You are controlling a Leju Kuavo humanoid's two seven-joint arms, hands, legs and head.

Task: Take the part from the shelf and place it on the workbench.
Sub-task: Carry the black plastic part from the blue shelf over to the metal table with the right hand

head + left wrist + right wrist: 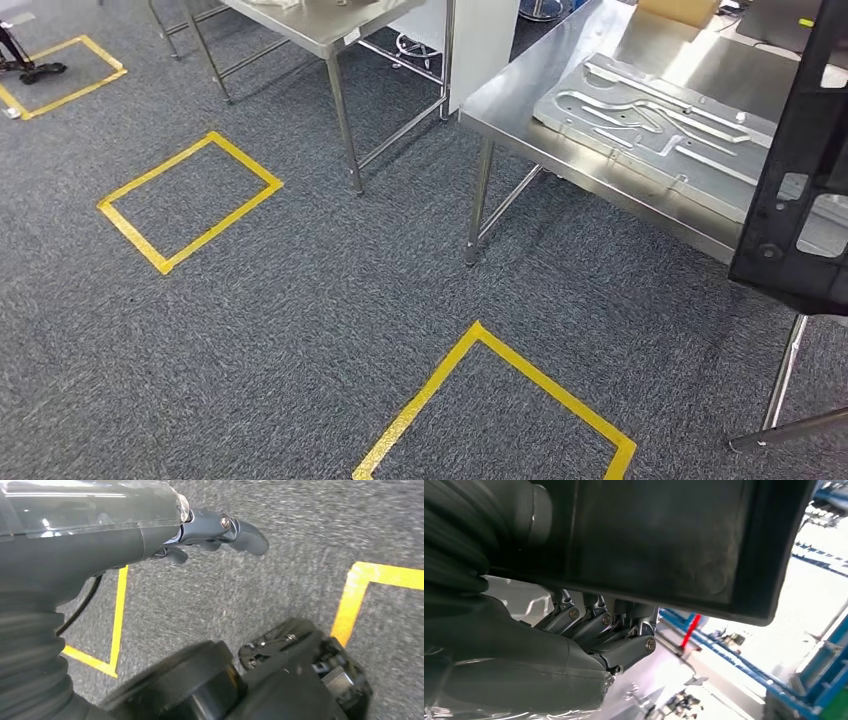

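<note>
One black part sits at the workbench's near edge, raised over it, gripped by the right hand, fingers curled round its rim; left hand hangs over carpet, fingers open, holding nothing; grooved metal plate lies on the workbench.

Even, diffuse overhead light; the carpet is rendered sharply in the head view, with soft shadows under the steel workbench, whose top shows mild sheen. The left wrist view is motion-blurred across the carpet. In the right wrist view, the black part is underexposed against an overexposed, defocused background.
</note>
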